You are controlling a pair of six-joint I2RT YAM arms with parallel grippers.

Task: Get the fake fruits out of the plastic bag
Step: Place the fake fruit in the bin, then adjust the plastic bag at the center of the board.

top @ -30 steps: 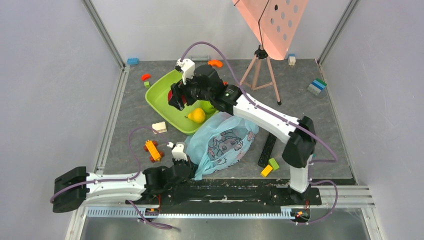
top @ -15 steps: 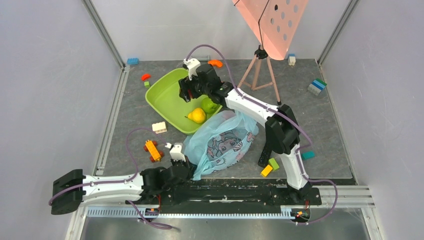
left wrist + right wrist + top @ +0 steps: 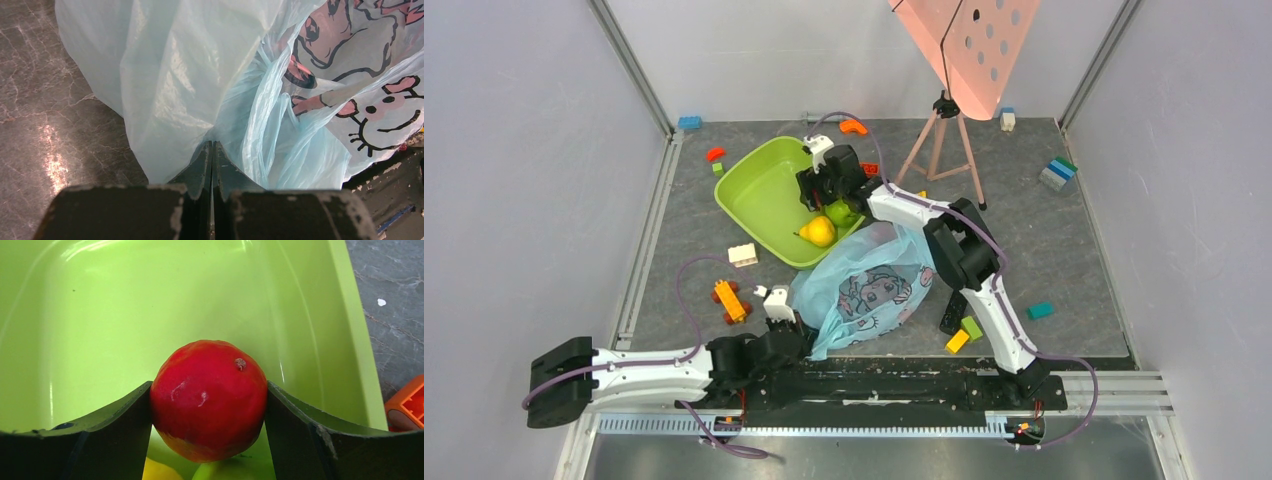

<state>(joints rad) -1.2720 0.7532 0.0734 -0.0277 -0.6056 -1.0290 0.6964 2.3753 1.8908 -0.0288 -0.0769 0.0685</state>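
Observation:
My right gripper is shut on a red fake fruit and holds it over the inside of the lime-green tub. From above, this gripper is at the tub's right side and hides the red fruit. A yellow pointed fruit and a green apple lie in the tub just below it. The light-blue plastic bag with cartoon prints lies beside the tub. My left gripper is shut on a fold of the bag at its near left edge. A second red fruit is not in view.
A tripod with a pink perforated panel stands behind the bag. A black bar, yellow and green blocks, an orange toy car and a white block lie around the bag. More blocks lie along the back edge.
My right gripper has moved with the red fruit from the tub's middle toward its right side and lower, the arm folding back. The left gripper has kept its hold on the bag.

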